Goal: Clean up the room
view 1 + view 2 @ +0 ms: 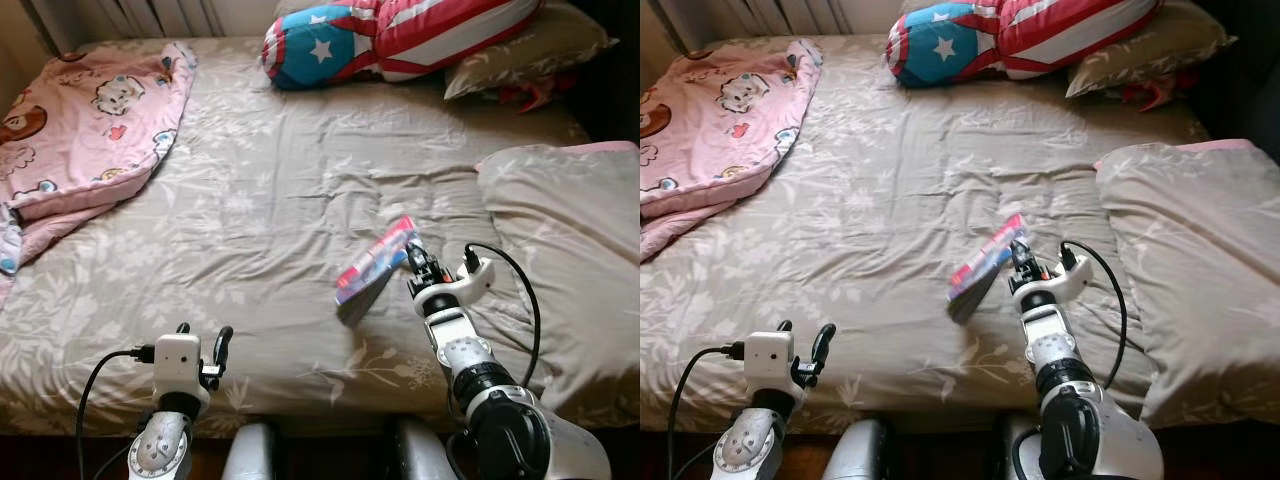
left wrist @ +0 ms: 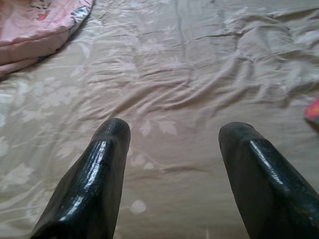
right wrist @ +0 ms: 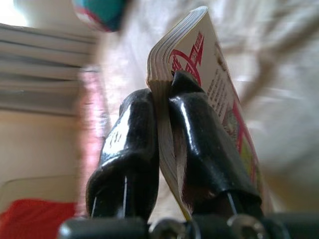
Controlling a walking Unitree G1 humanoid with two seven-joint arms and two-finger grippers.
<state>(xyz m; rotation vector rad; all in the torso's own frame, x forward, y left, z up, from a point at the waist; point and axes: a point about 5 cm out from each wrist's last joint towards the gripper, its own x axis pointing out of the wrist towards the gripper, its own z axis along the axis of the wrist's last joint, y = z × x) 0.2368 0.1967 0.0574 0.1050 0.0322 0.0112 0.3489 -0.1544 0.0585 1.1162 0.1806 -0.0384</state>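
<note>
Right wrist view, right claw (image 3: 162,94) pinching book (image 3: 199,55) upright

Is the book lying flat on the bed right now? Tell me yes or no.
No. The right hand grips the book between its fingers and holds it tilted above the bed sheet.

book (image 1: 377,260): 1 | pillows (image 1: 400,35): 3 | pink blanket (image 1: 85,120): 1 | bed (image 1: 270,200): 1

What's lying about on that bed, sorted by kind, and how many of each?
Pillows: 3 (striped, beige, big one)
Blankets: 1, pink
Books: 1, held in the right tool
Total: 5
</note>
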